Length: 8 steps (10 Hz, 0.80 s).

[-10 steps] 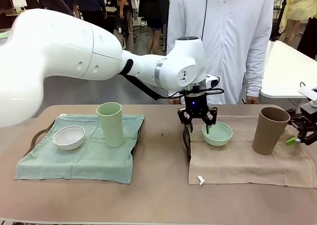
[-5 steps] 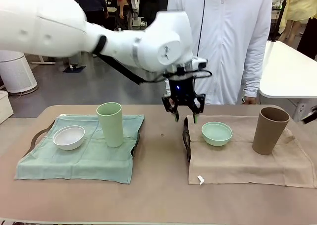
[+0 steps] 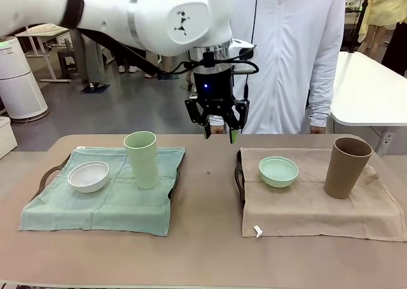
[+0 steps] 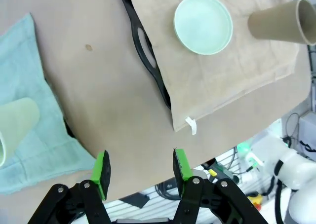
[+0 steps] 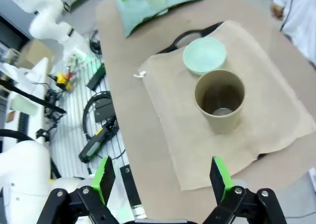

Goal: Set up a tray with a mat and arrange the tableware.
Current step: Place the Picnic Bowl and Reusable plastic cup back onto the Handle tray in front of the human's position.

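On the left tray a green mat [image 3: 102, 203] carries a white bowl [image 3: 88, 176] and a pale green tumbler [image 3: 141, 159]. The right tray, black handle [image 3: 238, 174] showing, has a tan mat [image 3: 318, 206] with a mint green bowl [image 3: 278, 171] and a tan-brown tumbler [image 3: 346, 167]. My left gripper [image 3: 219, 135] hangs open and empty above the table's far middle, left of the mint bowl. Its wrist view looks down past its gripper [image 4: 141, 166] on the mint bowl [image 4: 203, 23] and tan tumbler [image 4: 279, 22]. My right gripper [image 5: 162, 177] is open wide, high up, off to the right of the tan tumbler [image 5: 219, 105].
A person in a white coat [image 3: 286, 53] stands at the far side behind the trays. A small white tag [image 3: 257, 230] sticks out at the tan mat's front left corner. A white table [image 3: 369, 91] stands to the right.
My left gripper has lifted away from the mint bowl and moved up and left. The right gripper, seen at the right edge a second ago, has left the front view.
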### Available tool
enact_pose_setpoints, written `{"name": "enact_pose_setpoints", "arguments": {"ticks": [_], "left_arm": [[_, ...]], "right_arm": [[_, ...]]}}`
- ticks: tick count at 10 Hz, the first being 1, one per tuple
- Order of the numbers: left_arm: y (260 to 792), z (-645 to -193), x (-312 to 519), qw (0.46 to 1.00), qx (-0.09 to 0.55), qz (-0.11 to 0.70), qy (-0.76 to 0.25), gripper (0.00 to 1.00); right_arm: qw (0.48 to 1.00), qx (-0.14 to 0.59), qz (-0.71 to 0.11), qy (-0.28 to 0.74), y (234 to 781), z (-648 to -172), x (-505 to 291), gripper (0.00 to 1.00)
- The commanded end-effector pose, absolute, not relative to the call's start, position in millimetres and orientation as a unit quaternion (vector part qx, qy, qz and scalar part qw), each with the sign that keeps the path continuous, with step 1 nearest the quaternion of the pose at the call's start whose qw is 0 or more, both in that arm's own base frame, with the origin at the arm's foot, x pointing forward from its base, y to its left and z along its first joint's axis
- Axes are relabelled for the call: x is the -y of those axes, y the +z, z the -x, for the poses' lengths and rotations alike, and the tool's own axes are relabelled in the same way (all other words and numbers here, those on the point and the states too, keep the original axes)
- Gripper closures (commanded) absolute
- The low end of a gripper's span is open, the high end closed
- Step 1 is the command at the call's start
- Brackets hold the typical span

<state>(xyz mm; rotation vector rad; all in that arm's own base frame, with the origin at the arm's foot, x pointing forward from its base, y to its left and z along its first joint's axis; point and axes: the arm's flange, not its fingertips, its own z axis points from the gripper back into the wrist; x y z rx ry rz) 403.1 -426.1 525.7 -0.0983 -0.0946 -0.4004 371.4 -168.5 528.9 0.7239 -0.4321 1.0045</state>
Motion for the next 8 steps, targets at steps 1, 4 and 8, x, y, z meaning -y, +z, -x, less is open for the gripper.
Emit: {"name": "enact_pose_setpoints", "arguments": {"ticks": [1, 4, 8], "left_arm": [[509.1, -420.0, 437.2, 0.98, 0.039, 0.062, -0.184, 0.34], [509.1, -420.0, 437.2, 0.98, 0.039, 0.062, -0.184, 0.34], [509.1, -420.0, 437.2, 0.98, 0.039, 0.062, -0.184, 0.34]], "right_arm": [[0.782, 0.213, -0.332, 0.482, 501.9, -387.2, 183.4, 0.0], [0.782, 0.213, -0.332, 0.482, 501.9, -387.2, 183.4, 0.0], [0.782, 0.213, -0.332, 0.482, 501.9, -387.2, 183.4, 0.0]]}}
